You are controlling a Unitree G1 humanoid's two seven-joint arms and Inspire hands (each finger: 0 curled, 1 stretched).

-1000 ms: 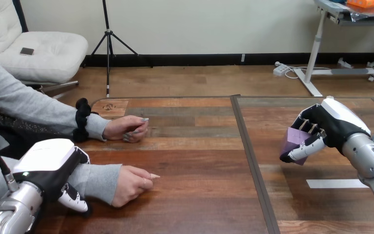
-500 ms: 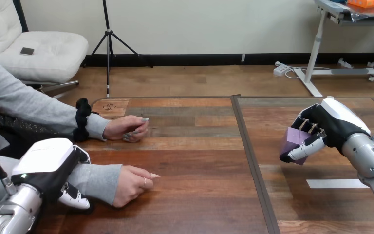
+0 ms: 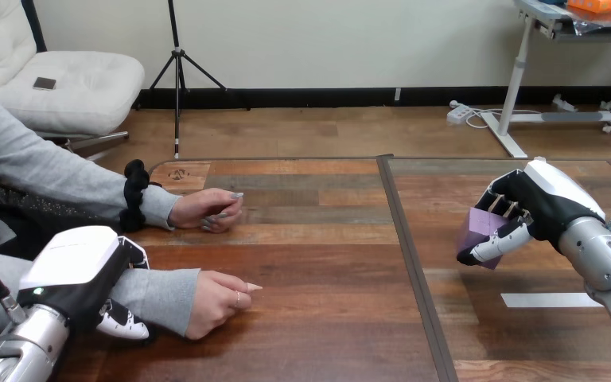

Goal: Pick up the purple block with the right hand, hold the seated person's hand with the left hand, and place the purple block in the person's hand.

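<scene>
The purple block [image 3: 477, 228] is held a little above the right half of the table, with my right hand [image 3: 535, 205] shut on it, thumb below and fingers over its top. My left hand [image 3: 75, 270] lies over the grey sleeve of the person's near forearm [image 3: 163, 293], just behind the wrist, at the table's near left. The person's near hand [image 3: 219, 301] rests on the wood, loosely curled, with one finger pointing right. Their far hand [image 3: 207, 210] rests closed on the table further back.
A dark seam [image 3: 410, 263] runs front to back down the table's middle. A white tape strip [image 3: 549, 299] lies on the right half, near my right forearm. Bare wood spans the space between the person's hands and the block.
My left hand has closed slightly over the person's forearm. The right hand with the block and the person's hands have stayed put.
</scene>
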